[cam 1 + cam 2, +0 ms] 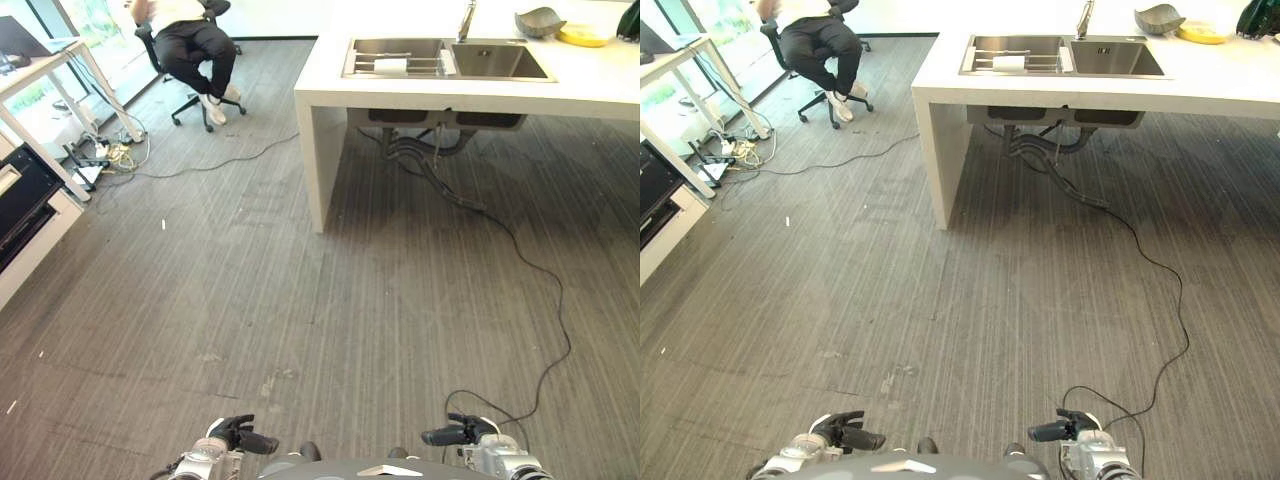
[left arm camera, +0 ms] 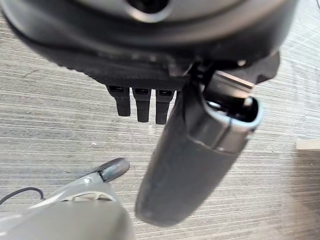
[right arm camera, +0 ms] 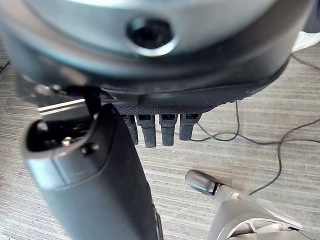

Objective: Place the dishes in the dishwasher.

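Observation:
A grey bowl [image 1: 540,21] and a yellow plate [image 1: 583,37] lie on the far right of a white counter [image 1: 330,95], beside its steel double sink [image 1: 498,62]. A white item [image 1: 390,65] rests on a rack in the sink's left basin. My left hand [image 1: 240,436] and right hand [image 1: 455,434] hang low at the near edge, far from the counter, over bare floor. Both are open and hold nothing: in the left wrist view the fingers [image 2: 142,102] are straight, and in the right wrist view the fingers [image 3: 160,127] stand the same way.
A person sits on a wheeled office chair [image 1: 195,40] at the far left. A desk [image 1: 40,70] with a tangle of cables and a power strip [image 1: 105,155] under it stands along the left wall, next to a dark-fronted unit [image 1: 25,195]. Grey striped floor lies between.

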You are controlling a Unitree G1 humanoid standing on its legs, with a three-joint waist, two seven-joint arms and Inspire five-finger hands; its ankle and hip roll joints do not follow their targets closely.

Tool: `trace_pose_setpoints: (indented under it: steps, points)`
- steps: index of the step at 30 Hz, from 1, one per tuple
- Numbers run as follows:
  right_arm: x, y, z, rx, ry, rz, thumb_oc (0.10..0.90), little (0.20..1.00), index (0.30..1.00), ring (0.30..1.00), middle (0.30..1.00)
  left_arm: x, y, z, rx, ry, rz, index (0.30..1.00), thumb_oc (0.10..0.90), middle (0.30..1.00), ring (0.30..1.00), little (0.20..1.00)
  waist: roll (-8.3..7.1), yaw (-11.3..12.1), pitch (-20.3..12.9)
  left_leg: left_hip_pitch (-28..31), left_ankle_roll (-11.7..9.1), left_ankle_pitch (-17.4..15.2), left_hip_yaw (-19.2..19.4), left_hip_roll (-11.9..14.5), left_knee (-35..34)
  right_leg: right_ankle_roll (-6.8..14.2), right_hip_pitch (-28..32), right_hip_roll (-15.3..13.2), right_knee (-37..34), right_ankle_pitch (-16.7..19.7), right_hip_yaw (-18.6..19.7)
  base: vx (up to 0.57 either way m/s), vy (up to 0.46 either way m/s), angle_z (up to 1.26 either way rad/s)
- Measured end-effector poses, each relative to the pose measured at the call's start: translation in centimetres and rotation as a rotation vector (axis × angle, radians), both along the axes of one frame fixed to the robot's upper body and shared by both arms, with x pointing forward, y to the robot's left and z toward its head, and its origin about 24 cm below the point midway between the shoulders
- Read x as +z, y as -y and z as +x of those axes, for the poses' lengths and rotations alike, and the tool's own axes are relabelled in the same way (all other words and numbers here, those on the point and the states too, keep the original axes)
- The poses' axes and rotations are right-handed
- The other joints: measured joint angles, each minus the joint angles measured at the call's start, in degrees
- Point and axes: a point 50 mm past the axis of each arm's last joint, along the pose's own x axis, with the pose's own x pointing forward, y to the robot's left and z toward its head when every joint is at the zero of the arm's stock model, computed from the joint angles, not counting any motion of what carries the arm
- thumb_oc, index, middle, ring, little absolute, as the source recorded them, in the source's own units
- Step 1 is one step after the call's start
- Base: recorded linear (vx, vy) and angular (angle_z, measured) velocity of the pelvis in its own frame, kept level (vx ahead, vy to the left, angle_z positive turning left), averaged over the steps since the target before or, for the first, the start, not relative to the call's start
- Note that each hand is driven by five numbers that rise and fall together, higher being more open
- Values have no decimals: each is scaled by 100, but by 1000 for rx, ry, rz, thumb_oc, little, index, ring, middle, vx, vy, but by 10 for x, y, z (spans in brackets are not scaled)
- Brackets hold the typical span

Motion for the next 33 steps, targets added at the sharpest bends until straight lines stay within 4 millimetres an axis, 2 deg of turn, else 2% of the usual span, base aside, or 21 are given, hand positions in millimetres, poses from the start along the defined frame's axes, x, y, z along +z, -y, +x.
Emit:
trace_pose_setpoints:
  steps: [8,21,28,33]
  points:
    - [6,8,8,5,31,-28,800,900,900,900,900,4,2,13,-13,49,-4,900,800,900,900,900,-92,-9,57,101,-35,20,-6,-9,-132,24,91,41,-147,22,-7,0,0,0]
    - [2,12,-4,19,-20,-60,800,900,900,900,900,3,3,12,-76,41,73,900,800,900,900,900,-101,-4,62,109,-35,20,-39,-16,-140,25,111,41,-148,21,-40,2,0,0]
    - [1,11,-6,16,-25,-62,800,900,900,900,900,0,4,6,-58,11,67,900,800,900,900,900,-120,-37,74,112,-41,23,7,-12,-146,26,77,41,-166,20,15,11,-2,-3]
    - [-2,6,-10,14,-38,-46,800,900,900,900,900,-6,6,-10,22,-46,31,900,800,900,900,900,-158,-71,89,145,-42,22,79,-2,-148,27,57,49,-161,21,121,11,-14,-11]
